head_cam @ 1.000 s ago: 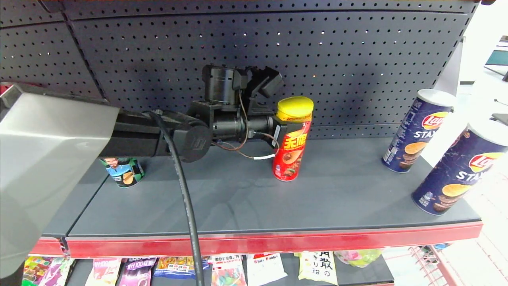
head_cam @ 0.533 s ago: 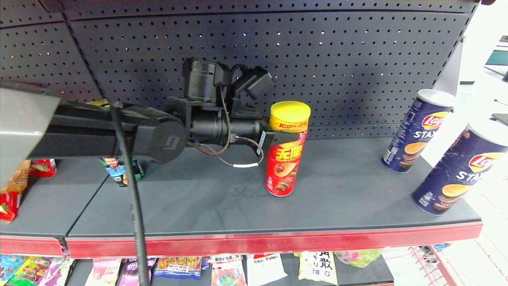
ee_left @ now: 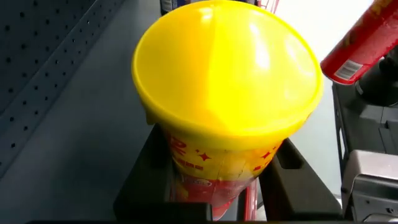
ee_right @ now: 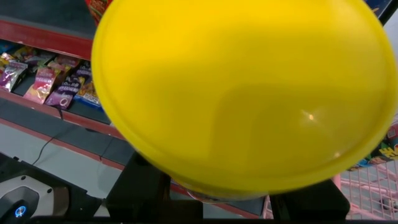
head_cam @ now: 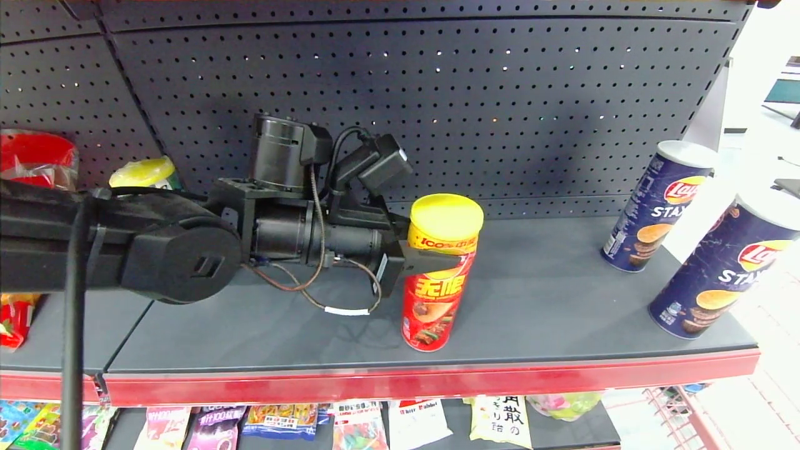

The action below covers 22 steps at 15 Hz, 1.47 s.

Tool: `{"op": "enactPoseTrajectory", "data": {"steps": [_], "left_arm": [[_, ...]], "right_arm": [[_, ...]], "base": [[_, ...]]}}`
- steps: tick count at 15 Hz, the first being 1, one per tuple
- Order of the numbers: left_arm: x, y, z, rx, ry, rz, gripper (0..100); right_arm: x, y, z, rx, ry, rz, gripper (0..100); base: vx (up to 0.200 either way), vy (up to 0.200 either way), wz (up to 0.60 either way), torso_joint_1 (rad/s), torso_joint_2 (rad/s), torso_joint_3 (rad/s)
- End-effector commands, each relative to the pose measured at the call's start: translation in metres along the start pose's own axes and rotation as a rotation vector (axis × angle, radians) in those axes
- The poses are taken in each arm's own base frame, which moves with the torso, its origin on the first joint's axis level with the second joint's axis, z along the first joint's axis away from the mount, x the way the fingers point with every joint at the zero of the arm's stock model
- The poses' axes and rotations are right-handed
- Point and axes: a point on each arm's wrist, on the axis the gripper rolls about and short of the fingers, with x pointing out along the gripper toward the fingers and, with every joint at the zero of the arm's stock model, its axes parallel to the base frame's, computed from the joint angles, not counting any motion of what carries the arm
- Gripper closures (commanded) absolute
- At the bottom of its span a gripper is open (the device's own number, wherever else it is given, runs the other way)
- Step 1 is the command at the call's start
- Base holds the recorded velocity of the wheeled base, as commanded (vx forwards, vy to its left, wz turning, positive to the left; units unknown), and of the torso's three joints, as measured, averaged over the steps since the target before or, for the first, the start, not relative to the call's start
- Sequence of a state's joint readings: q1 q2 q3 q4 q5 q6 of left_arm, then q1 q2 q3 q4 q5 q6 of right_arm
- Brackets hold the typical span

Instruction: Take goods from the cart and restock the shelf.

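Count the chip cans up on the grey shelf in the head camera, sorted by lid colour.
Yellow lid: 2, the red can in the left gripper and a half-hidden can behind the arm.
Pale lid: 2, the near blue can and the far blue can.
Total: 4.

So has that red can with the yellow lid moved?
Yes. The red can, held in the left end effector, has come forward toward the shelf's red front edge, while the blue cans stand where they were.
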<state>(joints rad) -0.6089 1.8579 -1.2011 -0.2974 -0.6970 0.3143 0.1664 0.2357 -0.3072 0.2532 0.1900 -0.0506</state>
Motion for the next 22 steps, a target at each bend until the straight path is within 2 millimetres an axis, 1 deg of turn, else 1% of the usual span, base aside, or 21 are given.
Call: {"op": "enactPoseTrajectory", "data": {"steps": [1,8,13,18,19,22], "left_arm": [[-0.002,-0.004,-0.001,-0.003,0.002,-0.006,100],[-0.001,-0.008,-0.005,-0.019,0.012,-0.019,100],[-0.005,-0.01,-0.002,-0.025,0.006,-0.017,100],[-0.01,-0.017,-0.009,-0.044,0.024,-0.022,100],[-0.012,-0.018,-0.007,-0.042,0.02,-0.021,100],[-0.012,-0.017,-0.01,-0.048,0.027,-0.02,100]], "right_arm": [[0.0,0.0,0.0,0.0,0.002,0.001,100],[0.001,0.0,-0.001,0.002,0.01,0.003,100],[0.001,0.0,-0.001,0.001,0.014,0.005,100],[0.002,0.0,-0.001,0.001,0.017,0.005,100],[0.002,0.0,-0.001,0.001,0.017,0.005,100],[0.002,0.0,-0.001,0.001,0.016,0.005,100]], "base": [[0.0,0.0,0.0,0.0,0.0,0.0],[0.0,0.0,0.0,0.0,0.0,0.0],[0.0,0.0,0.0,0.0,0.0,0.0],[0.0,0.0,0.0,0.0,0.0,0.0],[0.0,0.0,0.0,0.0,0.0,0.0],[0.0,0.0,0.0,0.0,0.0,0.0]]}}
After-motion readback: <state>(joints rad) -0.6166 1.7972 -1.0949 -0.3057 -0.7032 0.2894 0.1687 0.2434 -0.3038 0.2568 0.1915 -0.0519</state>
